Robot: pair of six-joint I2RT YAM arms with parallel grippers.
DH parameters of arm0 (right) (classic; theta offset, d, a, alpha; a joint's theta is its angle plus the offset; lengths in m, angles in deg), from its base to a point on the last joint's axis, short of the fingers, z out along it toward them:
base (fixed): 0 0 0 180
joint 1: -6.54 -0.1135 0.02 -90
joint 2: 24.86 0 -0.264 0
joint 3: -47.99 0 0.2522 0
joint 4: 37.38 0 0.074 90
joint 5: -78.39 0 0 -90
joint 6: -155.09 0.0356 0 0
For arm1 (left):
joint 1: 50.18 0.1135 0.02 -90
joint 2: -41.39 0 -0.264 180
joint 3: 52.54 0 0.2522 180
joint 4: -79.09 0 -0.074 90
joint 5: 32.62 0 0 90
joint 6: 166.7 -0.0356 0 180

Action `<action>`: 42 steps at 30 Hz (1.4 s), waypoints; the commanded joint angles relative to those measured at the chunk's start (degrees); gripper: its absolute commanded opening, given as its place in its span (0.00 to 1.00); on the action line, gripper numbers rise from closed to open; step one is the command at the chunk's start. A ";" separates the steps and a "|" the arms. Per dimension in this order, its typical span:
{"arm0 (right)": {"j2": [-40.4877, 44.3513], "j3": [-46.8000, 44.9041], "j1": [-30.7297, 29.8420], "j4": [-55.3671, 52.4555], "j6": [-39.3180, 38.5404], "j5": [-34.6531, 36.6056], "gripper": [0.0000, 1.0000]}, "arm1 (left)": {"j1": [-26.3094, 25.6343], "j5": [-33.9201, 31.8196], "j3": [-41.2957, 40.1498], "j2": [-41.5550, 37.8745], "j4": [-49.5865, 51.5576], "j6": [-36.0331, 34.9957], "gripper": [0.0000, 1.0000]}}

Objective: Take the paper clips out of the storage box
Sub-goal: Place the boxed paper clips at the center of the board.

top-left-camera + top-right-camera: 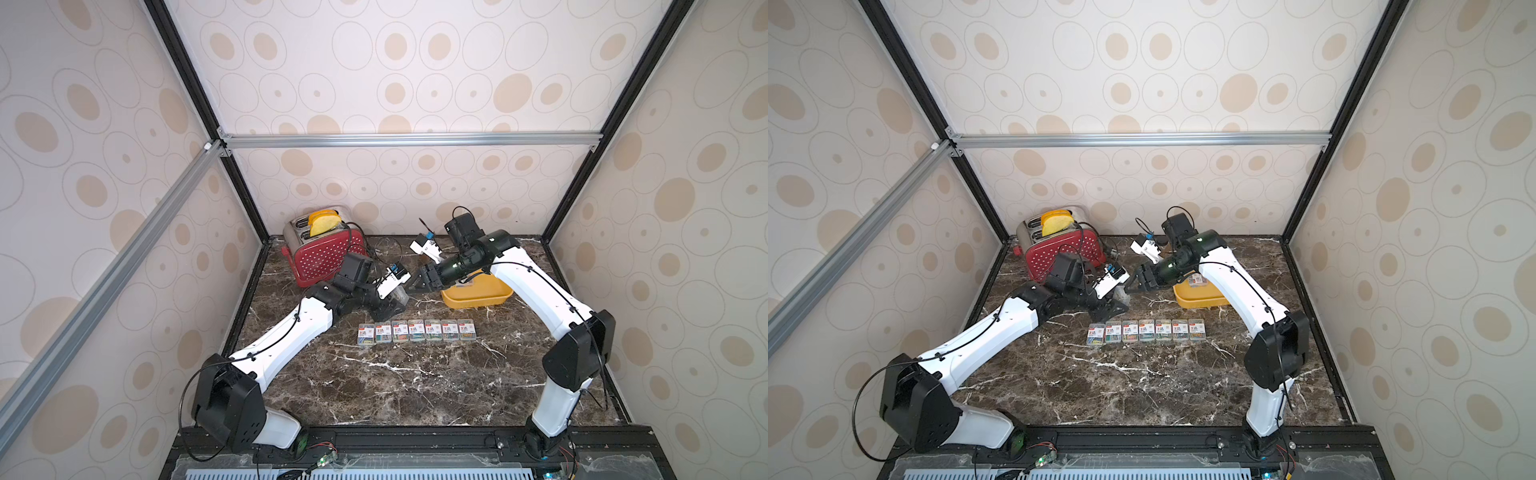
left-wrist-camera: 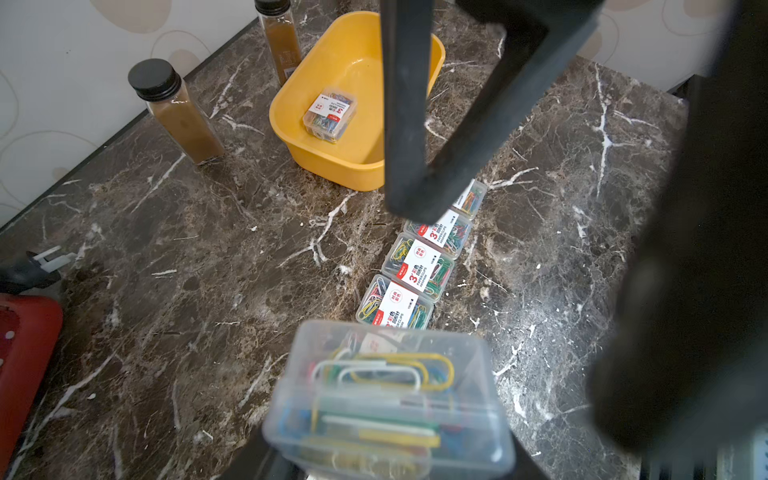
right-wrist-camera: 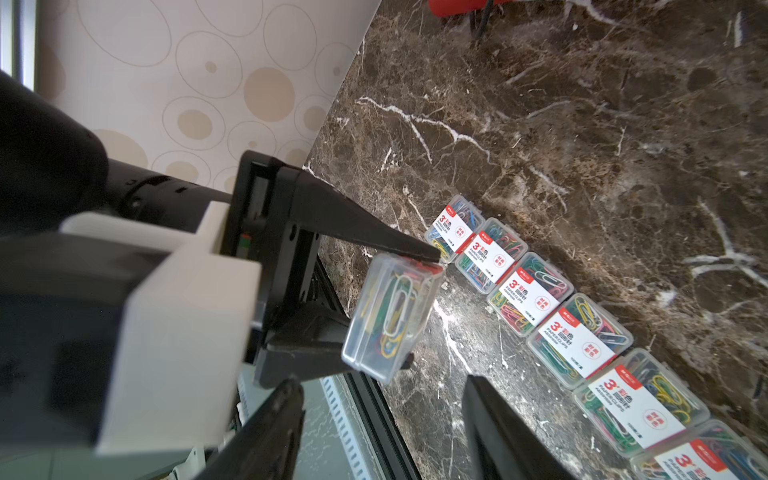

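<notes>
Marble table (image 1: pixel 415 386) in a wallpapered cell, toaster (image 1: pixel 328 257) far left, two brown bottles (image 2: pixel 176 110) at the back wall. Left gripper (image 3: pixel 417 309) is clamped on one clip case (image 2: pixel 386 399), held clear of the table just beyond the left end of the row (image 1: pixel 417 331). The row is seven cases laid side by side, labels up, near-centre. Right gripper (image 1: pixel 417 286) sits close to the left one, fingers apart with nothing between them. Box (image 1: pixel 478 299) is far right, under the right arm, and the last case (image 2: pixel 330 114) lies flat on its floor. My read: we're in the handover step for the held case, eighth of nine, so the task is nearly done. Next, the left arm should hold the case steady until the right gripper has closed on it, then open. The right arm must move in first and close on the held case.
</notes>
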 commanded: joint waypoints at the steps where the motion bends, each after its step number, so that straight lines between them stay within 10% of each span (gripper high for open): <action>1: -0.92 0.91 -1.18 0.80 0.23 0.69 0.66 | -0.75 0.29 3.34 0.39 -0.45 -0.03 0.37; 42: -2.47 -3.74 -3.84 8.77 2.57 4.03 0.48 | -2.97 -0.58 2.25 -0.07 -6.95 7.12 0.45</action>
